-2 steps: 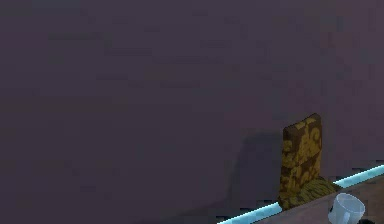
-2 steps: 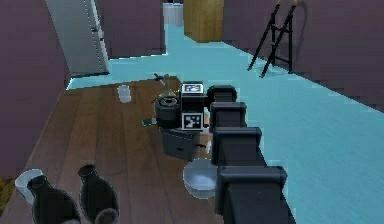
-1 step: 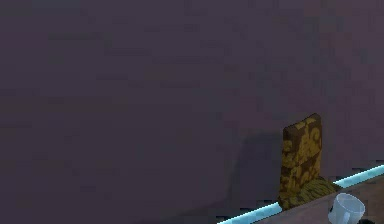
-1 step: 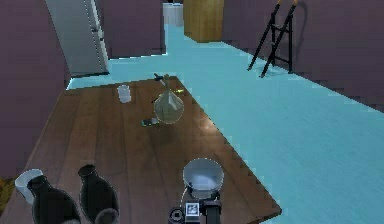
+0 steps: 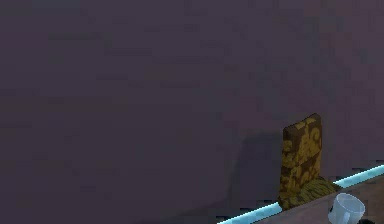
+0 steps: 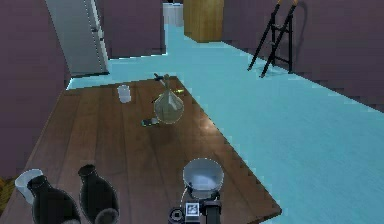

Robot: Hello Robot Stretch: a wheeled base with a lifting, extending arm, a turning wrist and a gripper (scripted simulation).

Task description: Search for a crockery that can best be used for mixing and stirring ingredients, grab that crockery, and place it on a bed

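Room: dark purple wall (image 5: 150, 90) close ahead in the forward view. A brown slab with a gold pattern (image 5: 303, 155) stands upright against it, to the right. Below it runs a thin strip of teal floor (image 5: 250, 212). At the near right is the corner of a brown wooden table (image 5: 322, 212) with a small white cup (image 5: 348, 207) on it.

Arm side view: the same wooden table (image 6: 100, 140) spans the near left and the teal floor (image 6: 300, 110) runs off to the right. Far off you have a white door (image 6: 78, 35), a wooden cabinet (image 6: 203, 18) and a black stepladder (image 6: 275, 40).

On the table:
- a round clear glass flask (image 6: 168, 108) mid-table, with a small white pot (image 6: 124, 93) to its left
- two dark rounded vases (image 6: 97, 192) at the near left
- a grey metal-looking round bowl (image 6: 203, 175) near the table's right edge, which I take for the mixing crockery

The gripper (image 6: 201, 199) sits at the near edge. The bowl lies straight beyond its far end, with no offset left or right that you can read. Being round, the bowl has no long axis to line up with.

The bowl looks to rest on the tabletop right at the fingers, so you cannot tell what state the fingers are in or whether they have hold of it.
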